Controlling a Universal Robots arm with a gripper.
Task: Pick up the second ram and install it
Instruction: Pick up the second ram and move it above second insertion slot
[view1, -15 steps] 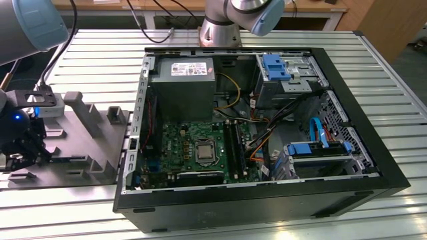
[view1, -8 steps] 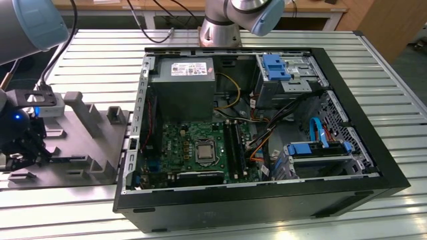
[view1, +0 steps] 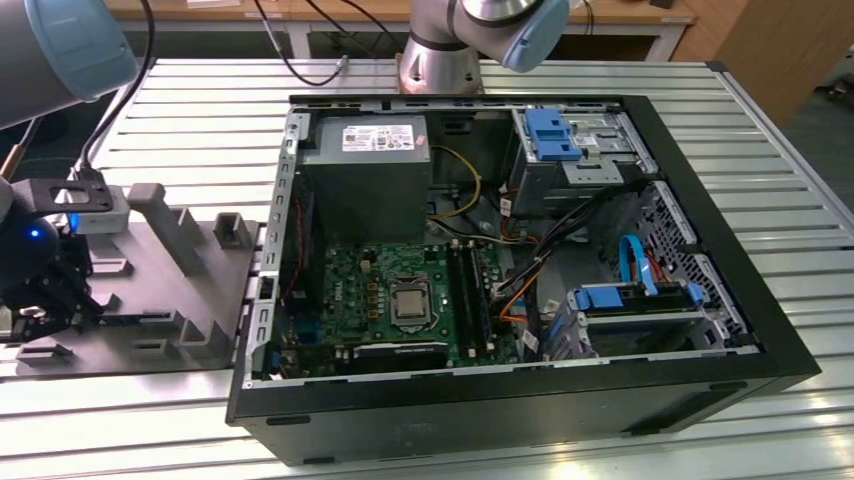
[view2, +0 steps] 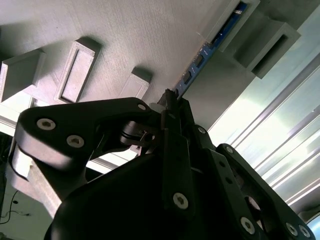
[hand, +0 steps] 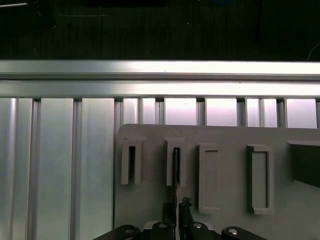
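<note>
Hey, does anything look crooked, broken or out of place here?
Nothing stands out. The slim dark blue-green memory stick stands straight in its slot of the grey moulded holder, with the black gripper lined up at it.

blue ram (view2: 193, 69), grey rack (hand: 225, 137), green motherboard (view1: 380, 290)

exterior view: high, overlooking table (view1: 200, 100) | both wrist views: close on grey fixture (hand: 225, 200)
</note>
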